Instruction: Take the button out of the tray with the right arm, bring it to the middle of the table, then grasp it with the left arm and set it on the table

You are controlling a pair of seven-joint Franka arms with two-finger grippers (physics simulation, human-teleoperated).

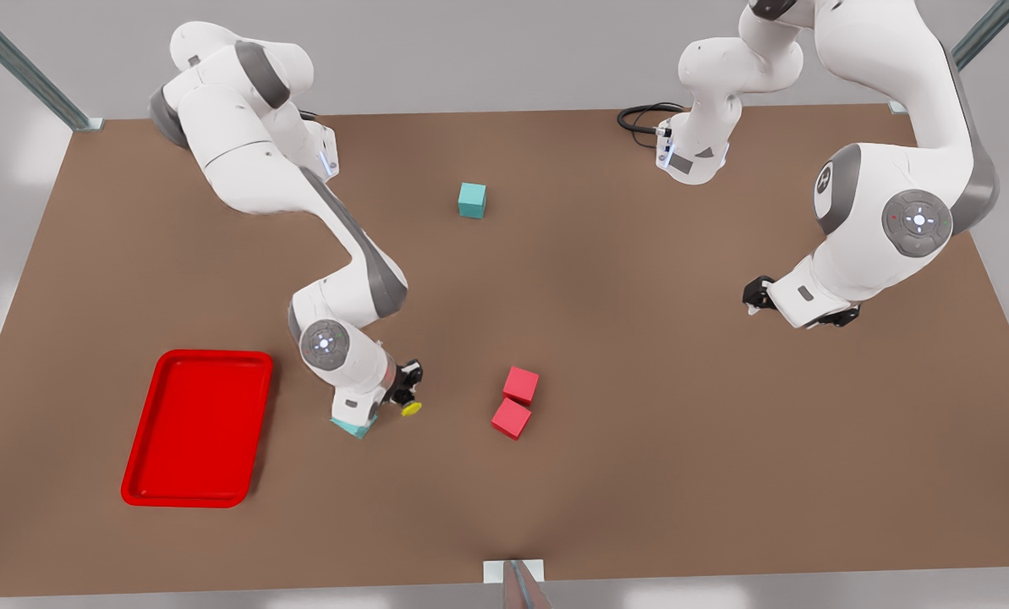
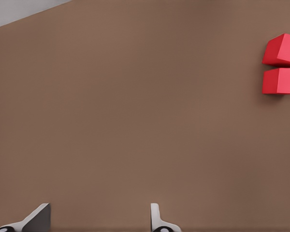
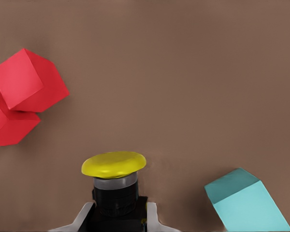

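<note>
**Button held clear of tray, right arm bent low over table**

Table [image 1: 639, 423]: flat matte brown sheet, no grain; tray [image 1: 145, 486]: glossy bright red, shallow, rounded corners, raised rim, sits at the front view's left; button [image 3: 114, 164]: smooth domed yellow cap on a pale collar and a boxy black body, out of the tray, between tray and two red cubes [image 1: 516, 402]; the red cubes are matte, sharp-edged, touching each other; one teal cube [image 3: 246, 200] lies just beside the button, partly under the right wrist in the front view; a second teal cube [image 1: 472, 200] stands well apart toward the far edge.

Right gripper [image 3: 118, 215]: jaws clamped on the button's black body, cap pointing outward; arm folded down, elbow high, wrist low over the table.

Left gripper [image 2: 99, 217]: jaws apart, pale fingertips [image 2: 155, 215] over bare table; arm waits at the front view's right, raised.
</note>
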